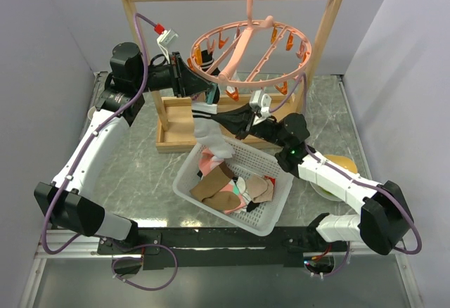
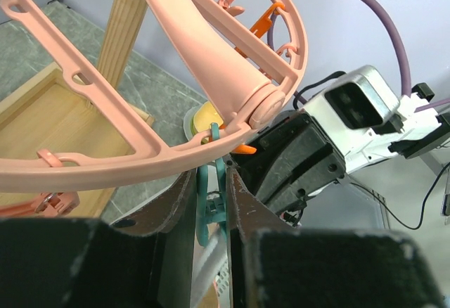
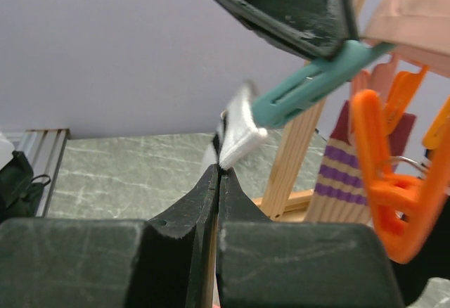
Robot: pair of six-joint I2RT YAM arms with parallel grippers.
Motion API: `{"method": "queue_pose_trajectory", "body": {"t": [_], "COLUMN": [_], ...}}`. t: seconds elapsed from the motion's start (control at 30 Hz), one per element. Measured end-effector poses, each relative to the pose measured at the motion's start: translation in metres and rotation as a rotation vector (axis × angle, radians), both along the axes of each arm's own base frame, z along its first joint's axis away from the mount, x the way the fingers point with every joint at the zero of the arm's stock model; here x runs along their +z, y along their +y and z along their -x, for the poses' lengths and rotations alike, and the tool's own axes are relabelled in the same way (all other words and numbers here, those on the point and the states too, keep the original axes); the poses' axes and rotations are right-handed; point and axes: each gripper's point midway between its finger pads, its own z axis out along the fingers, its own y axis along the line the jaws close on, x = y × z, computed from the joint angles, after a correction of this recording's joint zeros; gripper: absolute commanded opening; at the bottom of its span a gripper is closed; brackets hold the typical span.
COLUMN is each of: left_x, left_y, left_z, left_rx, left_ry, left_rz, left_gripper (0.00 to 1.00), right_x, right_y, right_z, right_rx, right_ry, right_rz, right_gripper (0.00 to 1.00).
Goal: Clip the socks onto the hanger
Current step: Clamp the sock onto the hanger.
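Limply draped white sock (image 1: 209, 131), seemingly black-striped, teal clip (image 3: 309, 90)

Bright even light, blurry foregrounds

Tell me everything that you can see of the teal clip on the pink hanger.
The teal clip is a slim plastic peg with slotted arms. It hangs by a loop from the pink ring of the hanger. The left gripper is shut on it, pressing its sides. Its tip meets the cuff of the white sock, which the right gripper pinches.
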Motion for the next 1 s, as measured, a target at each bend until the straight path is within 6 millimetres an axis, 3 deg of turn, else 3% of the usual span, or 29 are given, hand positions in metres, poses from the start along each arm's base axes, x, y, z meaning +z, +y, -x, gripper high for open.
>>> {"method": "queue_pose_trajectory", "body": {"t": [0.8, 1.0], "left_x": [0.000, 0.000], "left_y": [0.000, 0.000], "left_z": [0.001, 0.001], "left_rx": [-0.005, -0.005], "left_ry": [0.002, 0.002], "left_rz": [0.001, 0.001], "left_gripper": [0.01, 0.01], "right_x": [-0.003, -0.013], "right_y": [0.002, 0.001], "right_z": [-0.007, -0.007], "right_rx": [0.021, 0.024], "right_ry": [0.038, 0.060], "right_rz": [-0.031, -0.022], "right_gripper": [0.00, 0.00]}}
